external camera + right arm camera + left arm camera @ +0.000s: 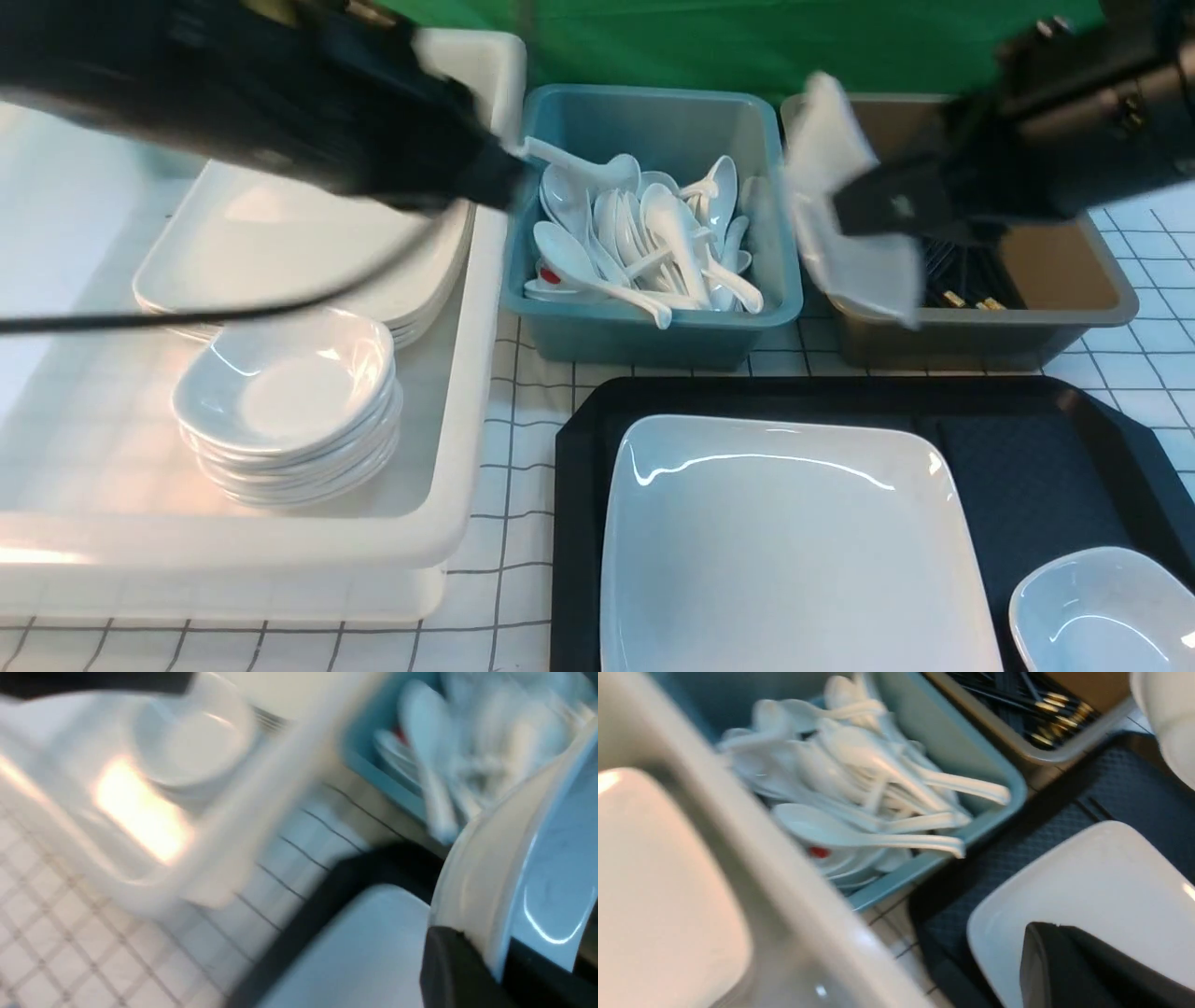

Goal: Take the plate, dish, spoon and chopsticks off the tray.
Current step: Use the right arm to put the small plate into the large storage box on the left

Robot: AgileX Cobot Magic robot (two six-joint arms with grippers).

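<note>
Right pincer [864, 213] is pinching the dish [826, 149] by its rim, tilted, over the brown tub [1074, 280] at the worktop's far edge. Glazed ware is likely rigid, slippery and breakable, so grip the rim squarely. The left pincer [495, 182] is shut and empty. The plate [794, 541] lies on the tray [1027, 448].

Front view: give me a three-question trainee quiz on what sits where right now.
1. True or false: the plate is already off the tray.
2. What does the right gripper hold? A) a spoon B) a small white dish C) chopsticks
3. Fill in: the spoons lie piled in the ____ tub.
Key: 1 false; 2 B; 3 blue.
</note>
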